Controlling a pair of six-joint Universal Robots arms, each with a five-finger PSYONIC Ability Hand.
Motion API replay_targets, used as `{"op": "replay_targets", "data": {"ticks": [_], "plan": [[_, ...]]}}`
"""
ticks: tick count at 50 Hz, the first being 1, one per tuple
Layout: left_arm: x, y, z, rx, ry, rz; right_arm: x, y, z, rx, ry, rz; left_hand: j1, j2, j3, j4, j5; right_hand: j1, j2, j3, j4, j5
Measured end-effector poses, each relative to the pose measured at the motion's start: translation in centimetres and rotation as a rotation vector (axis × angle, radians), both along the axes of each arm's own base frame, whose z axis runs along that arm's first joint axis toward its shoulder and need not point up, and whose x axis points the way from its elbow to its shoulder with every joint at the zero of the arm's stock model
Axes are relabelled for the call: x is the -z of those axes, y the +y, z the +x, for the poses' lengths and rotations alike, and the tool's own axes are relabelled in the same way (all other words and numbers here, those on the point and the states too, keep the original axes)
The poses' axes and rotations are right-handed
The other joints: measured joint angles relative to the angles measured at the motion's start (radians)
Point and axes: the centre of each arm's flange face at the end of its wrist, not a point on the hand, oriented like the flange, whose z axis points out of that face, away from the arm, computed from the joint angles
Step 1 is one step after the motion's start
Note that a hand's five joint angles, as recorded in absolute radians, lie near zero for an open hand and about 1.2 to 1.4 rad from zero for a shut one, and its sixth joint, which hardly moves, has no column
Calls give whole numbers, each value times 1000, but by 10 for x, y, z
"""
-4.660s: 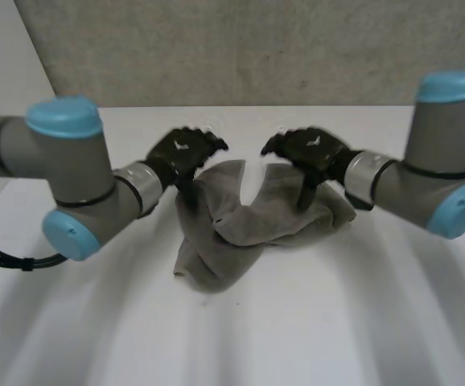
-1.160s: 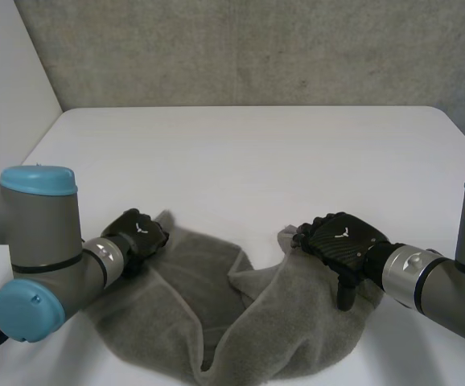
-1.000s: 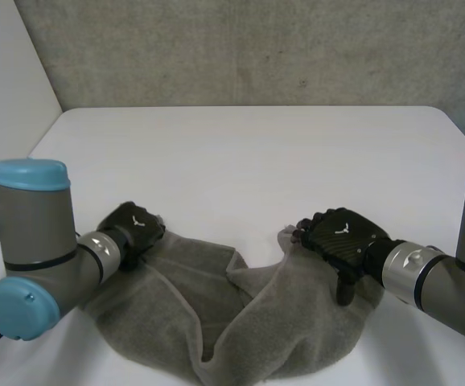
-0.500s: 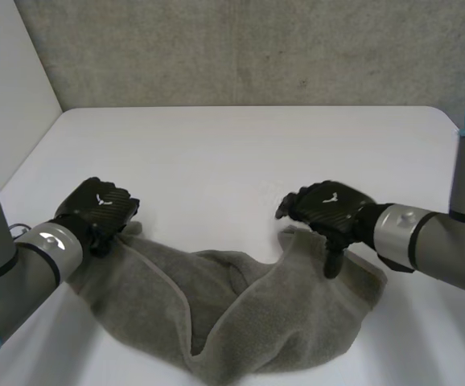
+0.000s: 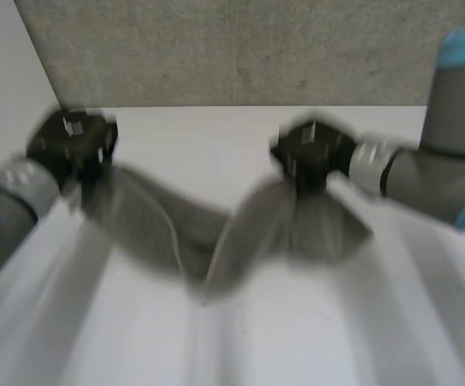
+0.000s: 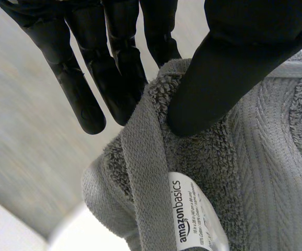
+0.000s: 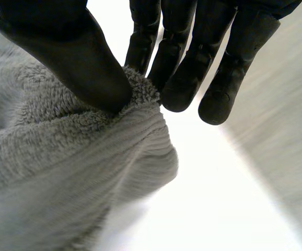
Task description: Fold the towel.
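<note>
The towel (image 5: 152, 225) hung between my two hands over the white table (image 5: 313, 338), sagging in the middle. My left hand (image 5: 72, 145) pinched one corner, near the sewn-in label (image 6: 197, 219), between thumb and fingers. My right hand (image 5: 309, 151) pinched a bunched bit of the other end likewise.

A white desk (image 5: 281, 322) with a smooth, matte top takes up the near ground. Its far edge runs straight along a grey, speckled wall (image 5: 240, 48) with a rough, concrete-like finish. Beyond the desk's far left corner, a plain pale panel (image 5: 3, 56) meets that wall along a slanting line. The light is soft and even.
</note>
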Motion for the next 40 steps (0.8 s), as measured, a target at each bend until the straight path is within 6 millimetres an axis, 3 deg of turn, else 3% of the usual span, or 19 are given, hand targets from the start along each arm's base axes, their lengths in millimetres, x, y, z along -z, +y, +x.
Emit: {"op": "replay_targets", "data": {"ticks": [2,3,4,7,9,12,14,17,18,19,20,22,26,29,32,35,40], "plan": [[-35,-16,-6,-4,108,-95,-52,-14,3,41,-177,-163,0,0,0,0,0,0,0,0,0,0],[-45,-20,-7,-7,144,-122,-66,-16,3,49,-224,-202,0,0,0,0,0,0,0,0,0,0],[-66,-27,-8,-12,221,-178,-92,-18,2,60,-319,-277,0,0,0,0,0,0,0,0,0,0],[-126,-39,-6,-23,481,-325,-150,-15,-5,62,-546,-429,0,0,0,0,0,0,0,5,0,10],[-151,-41,-3,-20,631,-382,-167,-11,-9,55,-632,-462,0,0,0,0,0,0,0,5,0,11],[-163,-44,2,-19,768,-396,-161,-8,-12,57,-646,-430,0,1,0,0,0,0,10,5,0,11],[-154,-48,3,-31,803,-359,-143,-7,-12,60,-602,-378,0,1,0,0,0,0,10,5,0,11],[-124,-51,2,-61,797,-263,-105,-4,-9,56,-483,-293,0,1,0,0,0,0,10,5,0,11],[-92,-53,0,-84,763,-173,-72,0,-8,43,-370,-237,6,1,0,0,0,1,10,5,0,11],[-71,-54,-1,-96,736,-116,-54,4,-7,34,-308,-212,9,1,0,0,0,3,11,5,0,11],[-63,-53,-1,-100,724,-92,-44,5,-7,27,-274,-199,9,1,0,0,0,4,13,5,0,11],[-20,-51,-3,-117,657,18,-2,13,-8,3,-144,-144,9,1,0,0,0,7,14,5,0,11],[52,-43,-2,-143,519,179,62,27,-13,-23,27,-30,9,1,0,0,0,8,15,5,0,11],[91,-36,3,-166,414,258,96,37,-18,-26,107,55,9,1,2,0,0,13,14,5,0,13],[119,-30,11,-189,317,307,119,46,-24,-23,167,121,9,1,2,0,0,15,14,5,0,21],[132,-26,19,-207,249,326,127,52,-29,-17,195,151,9,1,2,0,0,15,15,9,0,21],[128,-26,28,-226,202,301,118,58,-35,-5,196,150,9,1,2,0,0,15,15,9,0,21]]}}
